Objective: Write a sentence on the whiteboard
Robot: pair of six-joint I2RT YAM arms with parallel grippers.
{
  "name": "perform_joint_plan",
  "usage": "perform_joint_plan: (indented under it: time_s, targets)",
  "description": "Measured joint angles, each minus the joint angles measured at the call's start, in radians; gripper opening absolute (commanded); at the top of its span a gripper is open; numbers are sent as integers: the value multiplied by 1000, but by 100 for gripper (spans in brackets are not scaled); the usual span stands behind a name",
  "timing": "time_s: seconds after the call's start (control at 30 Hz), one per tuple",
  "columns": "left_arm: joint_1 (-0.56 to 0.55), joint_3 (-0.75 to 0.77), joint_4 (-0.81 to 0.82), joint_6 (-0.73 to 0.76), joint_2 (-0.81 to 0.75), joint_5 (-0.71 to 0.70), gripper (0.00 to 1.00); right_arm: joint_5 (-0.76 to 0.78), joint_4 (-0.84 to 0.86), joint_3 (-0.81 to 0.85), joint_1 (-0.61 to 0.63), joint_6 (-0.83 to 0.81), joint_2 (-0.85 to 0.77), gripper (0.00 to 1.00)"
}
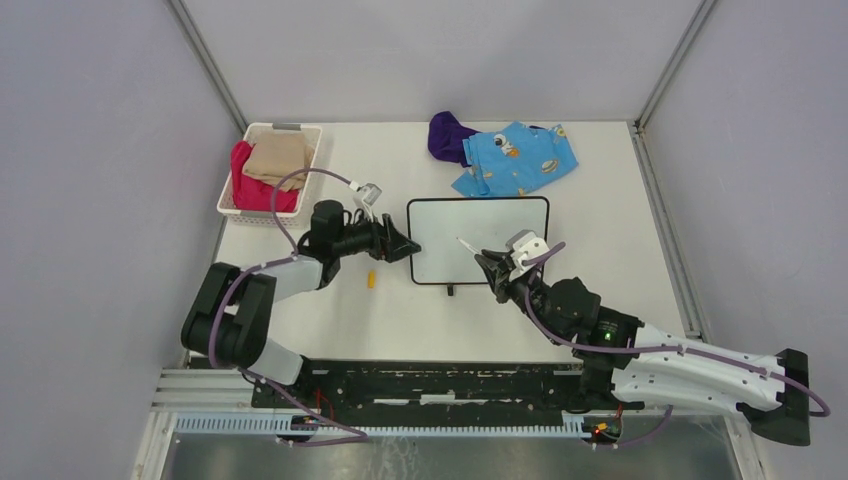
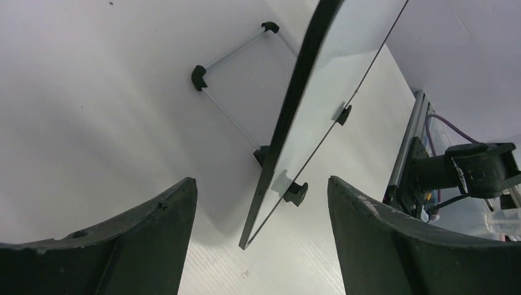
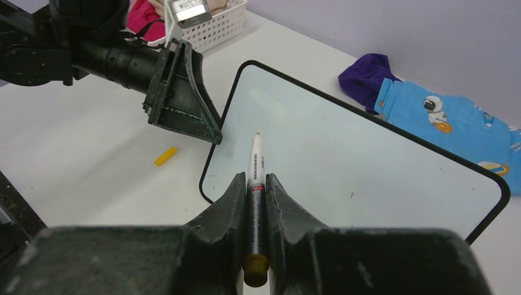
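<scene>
Lengthwise, the whiteboard (image 1: pixel 478 225) runs left-right; right jaws clamp a marker (image 3: pixel 256 161), left jaws gape.

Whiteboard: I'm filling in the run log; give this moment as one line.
small black-framed whiteboard: no writing | right gripper: shut on white marker pen, tip over board | left gripper: open astride board's left edge

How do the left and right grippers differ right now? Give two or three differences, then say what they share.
The left gripper is open, while the right gripper is shut. The left gripper holds nothing, its fingers straddling the left edge of the whiteboard; the right gripper grips a marker that points over the board. Both are dark two-finger grippers at the whiteboard's edge.
</scene>
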Motion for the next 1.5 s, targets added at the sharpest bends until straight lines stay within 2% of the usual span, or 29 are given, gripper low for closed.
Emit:
perform_joint_plan:
  time_s: [0.27, 0.43, 0.9, 1.1, 1.5]
  targets:
    - [9, -18, 90, -10, 95, 72, 78, -32, 16, 0, 0, -2, 15, 0]
    - [16, -43, 229, -58, 145, 121, 70, -39, 19, 0, 0, -2, 15, 0]
    - [16, -71, 541, -218, 320, 209, 59, -43, 20, 0, 0, -4, 17, 0]
    - [11, -71, 551, -223, 324, 222, 56, -48, 24, 0, 0, -5, 36, 0]
    - [-13, -60, 418, -146, 322, 220, 44, -68, 24, 0, 1, 0, 58, 0]
